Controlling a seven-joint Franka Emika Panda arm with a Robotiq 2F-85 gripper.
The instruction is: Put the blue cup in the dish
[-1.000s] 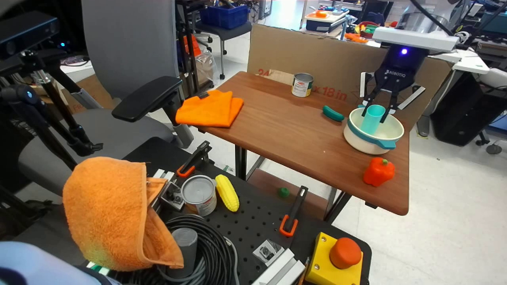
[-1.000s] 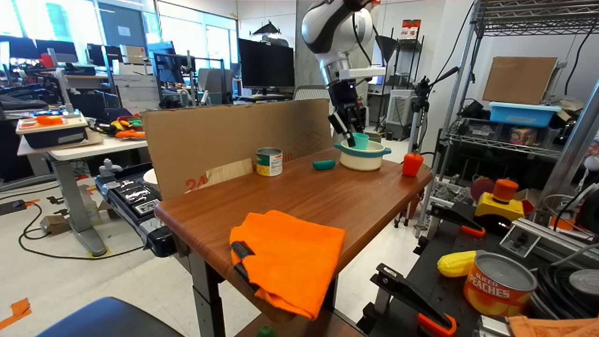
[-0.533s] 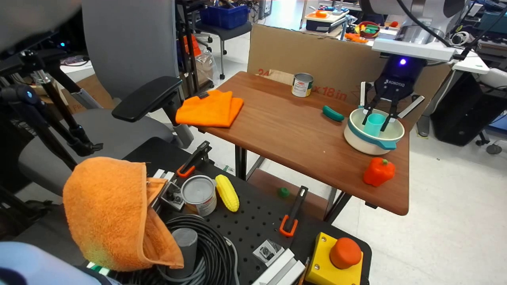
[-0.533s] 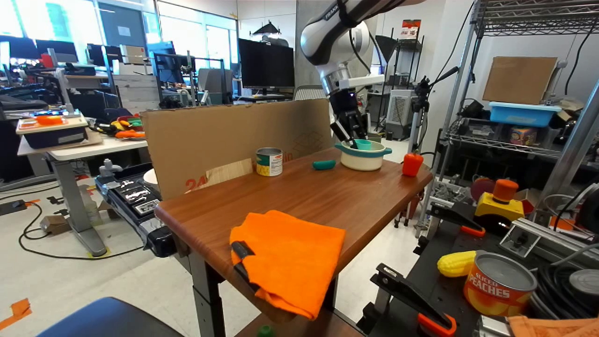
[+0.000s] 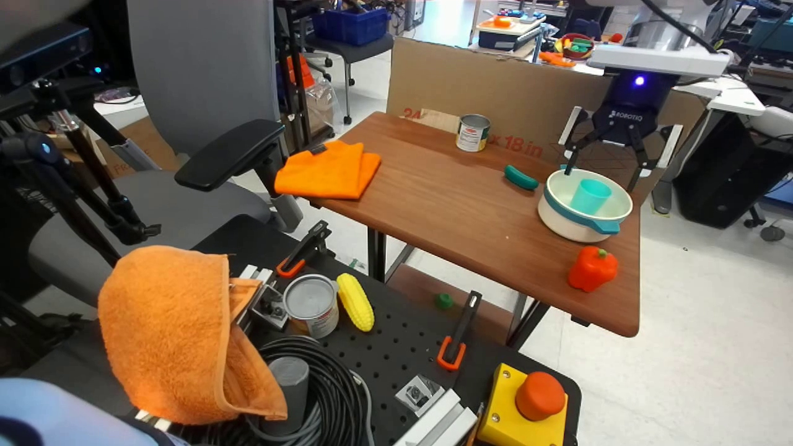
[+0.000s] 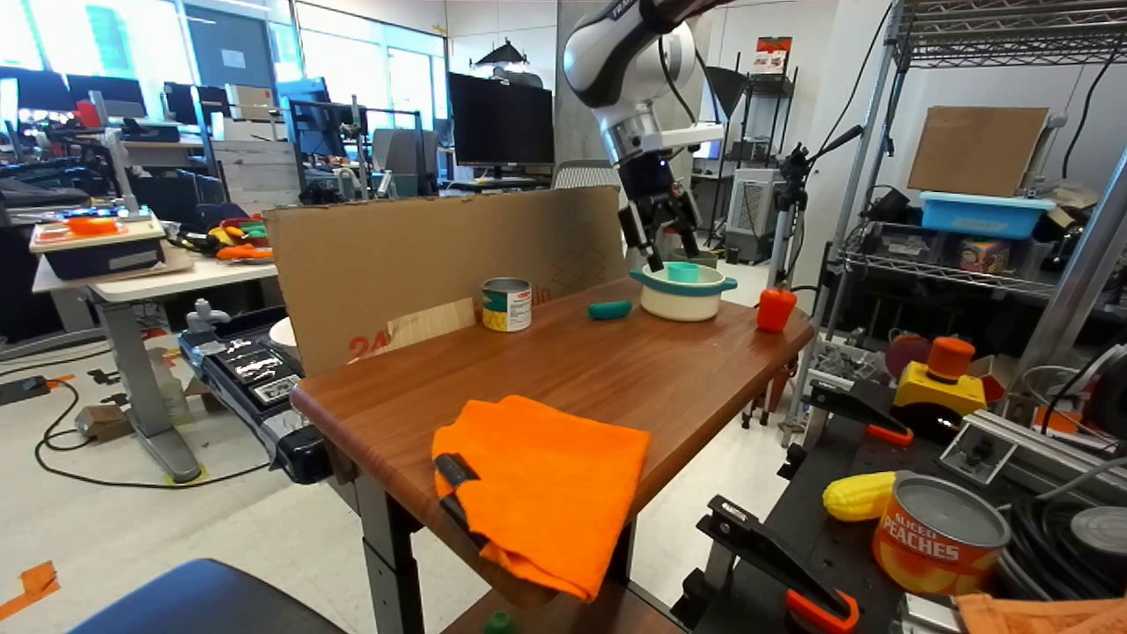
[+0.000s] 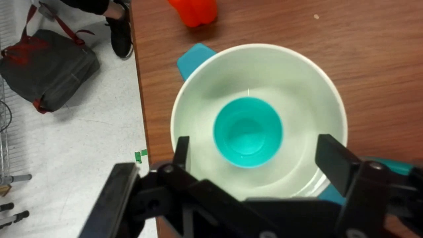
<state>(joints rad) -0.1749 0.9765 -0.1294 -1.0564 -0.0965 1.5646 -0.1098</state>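
The blue cup [image 7: 248, 132] stands upright inside the dish [image 7: 307, 96], near its middle, as the wrist view shows from above. In both exterior views the cup [image 5: 590, 197] [image 6: 682, 272] shows within the cream dish [image 5: 560, 218] [image 6: 678, 305], which has a teal band and handles. My gripper [image 5: 600, 178] is open above the dish, its fingers [image 7: 181, 150] spread wide on either side of the cup and apart from it. Nothing lies between the fingertips in the wrist view except the cup and bowl seen below.
On the wooden table [image 5: 446, 198] a red pepper [image 5: 593, 270] stands close to the dish and a dark green toy vegetable [image 5: 521, 178] lies beside it. A can [image 5: 473, 133] and an upright cardboard sheet [image 6: 440, 273] are at the back. An orange cloth [image 6: 550, 484] hangs over one end.
My gripper first lowered the cup into the dish while shut on it. Since then the fingers have opened wide and risen, and the cup stays in the dish.
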